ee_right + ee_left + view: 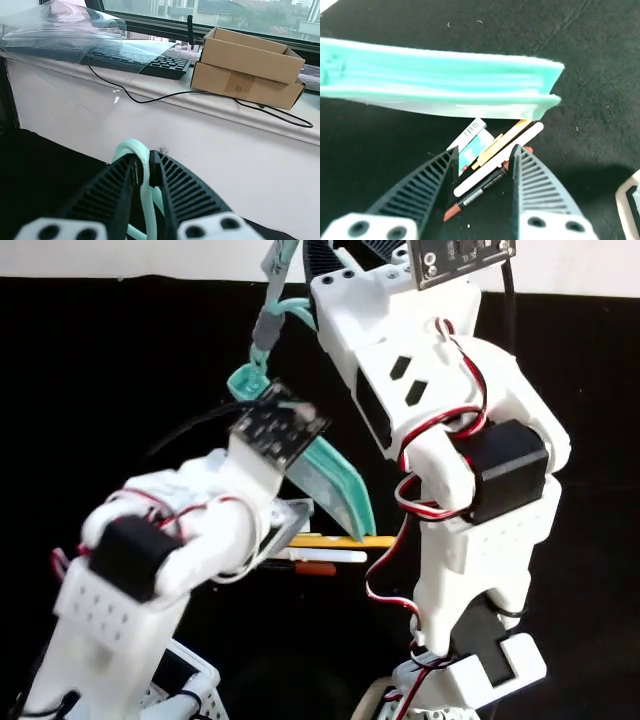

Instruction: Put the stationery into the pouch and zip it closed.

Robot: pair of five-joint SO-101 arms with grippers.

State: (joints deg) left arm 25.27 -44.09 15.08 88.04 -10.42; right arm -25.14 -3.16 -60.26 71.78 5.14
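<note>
A black cloth (90, 370) covers the table, meeting a white wall (225, 150) behind it. Above the wall runs a pale ledge (165, 94) bearing a black keyboard (150, 57) under a clear plastic sheet (65, 30), two stacked cardboard boxes (247, 70) and a trailing black cable (145, 101). Daylight enters through the window (225, 12), with buildings beyond.

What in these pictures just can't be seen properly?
High view: the left arm's wrist covers part of the stationery.
High view: the left arm hides the middle of the pouch; open or zipped, unclear.
Left wrist view: the picture edge cuts off one end of the pouch.
Right wrist view: the right gripper hides where the loop joins the pouch.
</note>
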